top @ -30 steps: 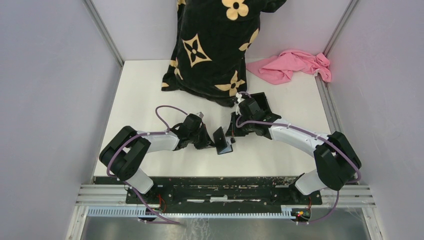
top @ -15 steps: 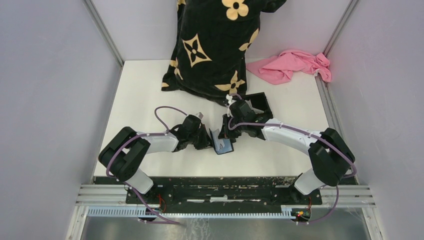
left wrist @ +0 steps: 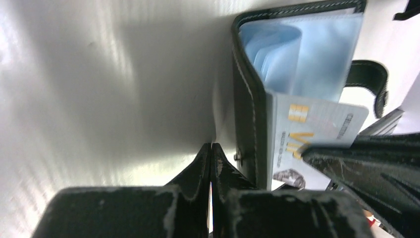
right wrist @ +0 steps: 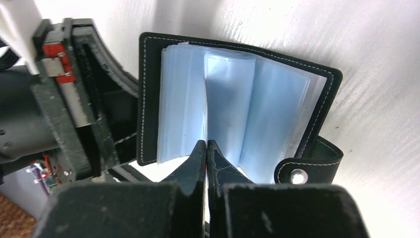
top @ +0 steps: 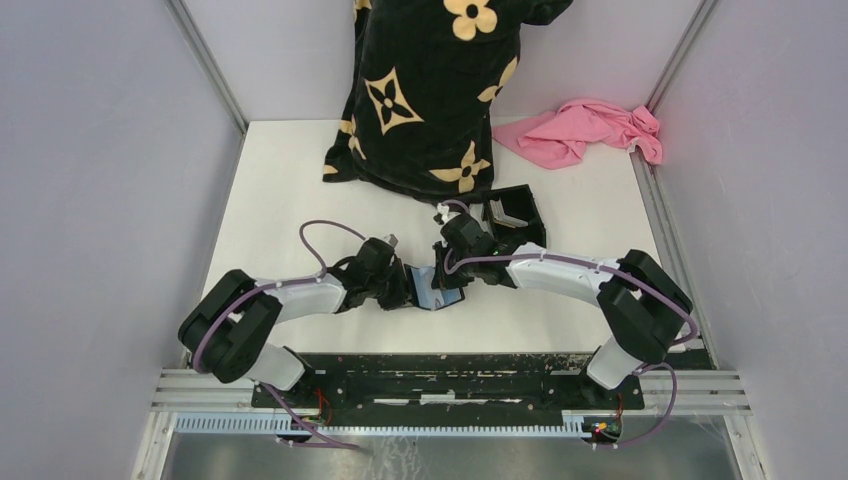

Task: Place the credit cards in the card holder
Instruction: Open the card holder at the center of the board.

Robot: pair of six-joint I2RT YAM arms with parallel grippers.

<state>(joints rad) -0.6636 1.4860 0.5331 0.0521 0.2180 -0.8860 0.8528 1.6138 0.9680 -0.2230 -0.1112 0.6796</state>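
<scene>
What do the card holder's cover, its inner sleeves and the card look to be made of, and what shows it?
The card holder cover: black leather or imitation, matte, white stitched edge. The inner sleeves: thin clear plastic film, glossy, bluish, bowing. The card: likely stiff glossy plastic, printed, gold chip.

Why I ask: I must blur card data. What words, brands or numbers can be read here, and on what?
"VI" in gold on the whitish card, the rest hidden.
Small print along that card's edges: too blurred to read.
The card holder shows no text.
The black cloth bears gold flower motifs, no letters.
</scene>
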